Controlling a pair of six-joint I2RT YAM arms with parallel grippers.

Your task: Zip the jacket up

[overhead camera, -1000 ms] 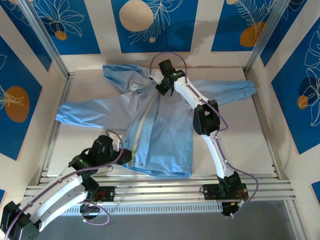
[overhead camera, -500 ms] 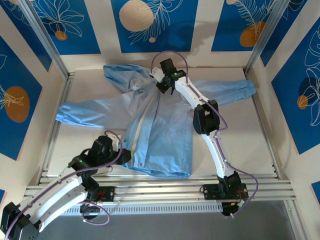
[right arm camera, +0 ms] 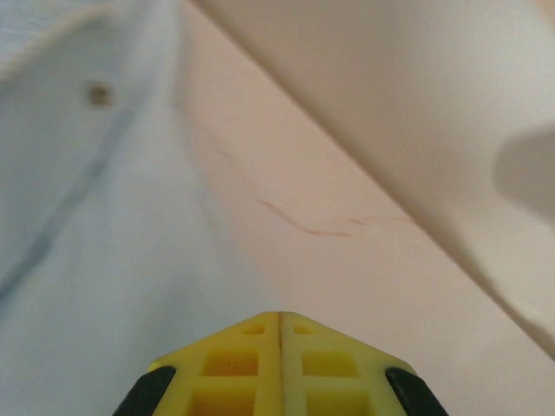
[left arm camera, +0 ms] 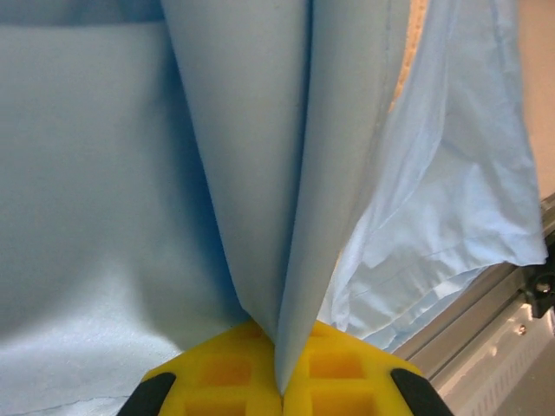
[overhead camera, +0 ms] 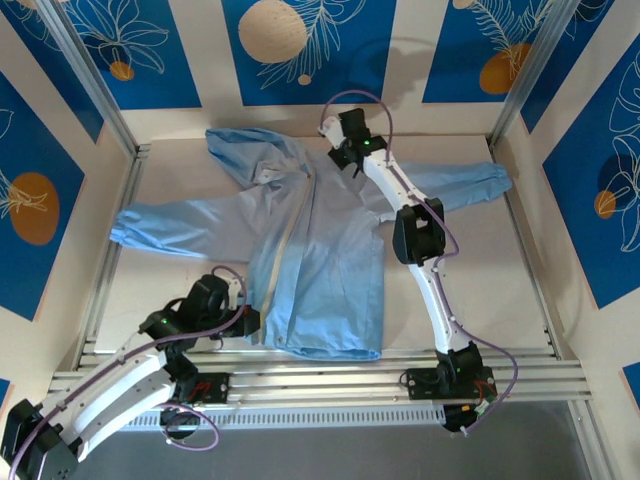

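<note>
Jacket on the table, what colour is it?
Light blue jacket, with a whitish zipper strip down its front. The top external view shows it best.

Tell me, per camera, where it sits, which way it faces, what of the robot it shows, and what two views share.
Top external: above and behind the arms, looking down on the jacket spread on the table; both arms, left gripper and right gripper show.
Left wrist: low at the jacket's near hem, looking along the fabric; its yellow fingers shut on a fold.
Right wrist: by the collar, facing the far wall; its fingers shut, empty.
Shared: all three see the jacket's blue fabric.
</note>
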